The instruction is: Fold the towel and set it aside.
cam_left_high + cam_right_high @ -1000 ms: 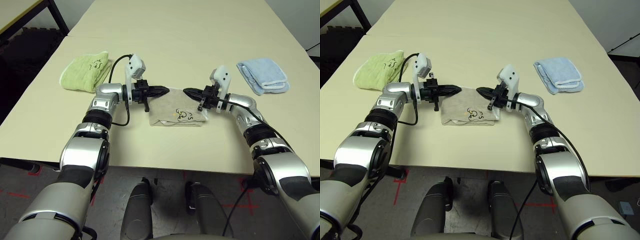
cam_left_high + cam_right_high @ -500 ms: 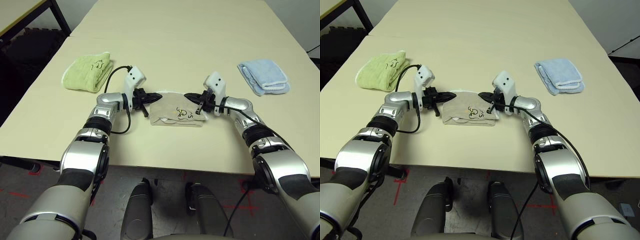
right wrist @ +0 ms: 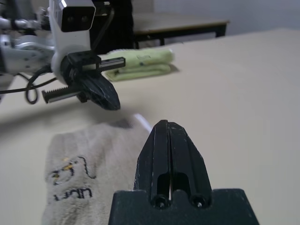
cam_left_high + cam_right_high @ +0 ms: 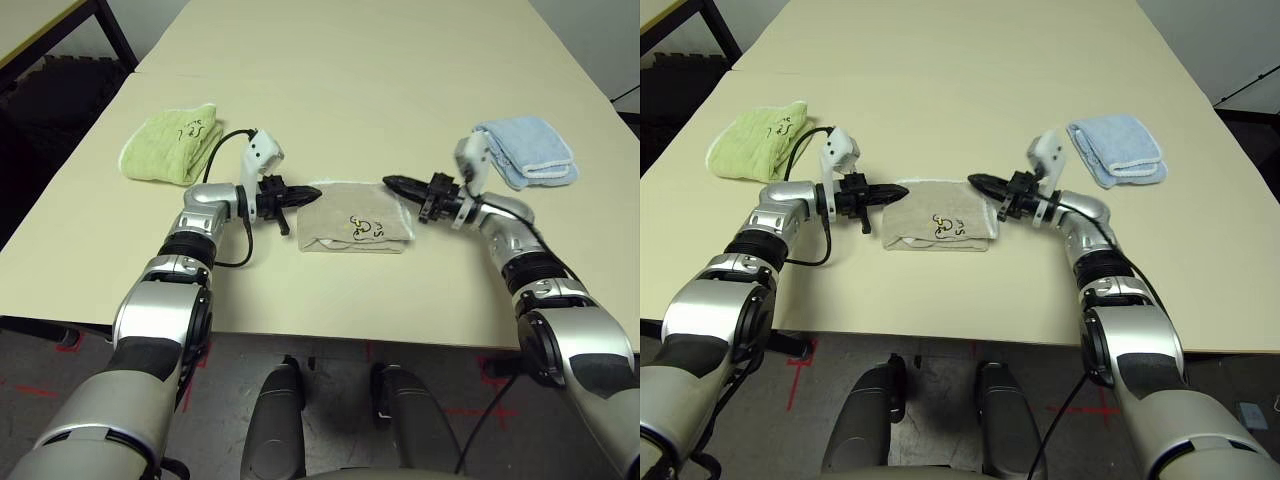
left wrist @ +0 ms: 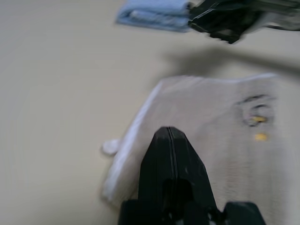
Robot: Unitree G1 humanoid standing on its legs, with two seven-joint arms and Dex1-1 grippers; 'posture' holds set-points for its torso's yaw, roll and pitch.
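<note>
Both of our arms have drawn outward since a second ago: our left gripper (image 4: 308,194) now sits at the towel's left edge and our right gripper (image 4: 394,184) still reaches in over its right part, where earlier both tips reached further in over the cloth. We keep the fingers (image 5: 169,154) of the left gripper pressed together with nothing between them, and the fingers (image 3: 169,150) of the right gripper are likewise closed flat and hold nothing. Our towel (image 4: 355,222) lies folded into a small rectangle on the bench (image 4: 350,90), between the two grippers and near the front edge. It is beige terry cloth with a white corded border along its far and right sides, a small white loop tag (image 5: 111,147) poking out at the far edge, and a dark embroidered mark (image 4: 366,226) with yellow flecks on the top face. We see a lime-green folded towel (image 4: 172,143) well apart to the far left and a light blue folded towel (image 4: 527,150) just behind our right wrist.
</note>
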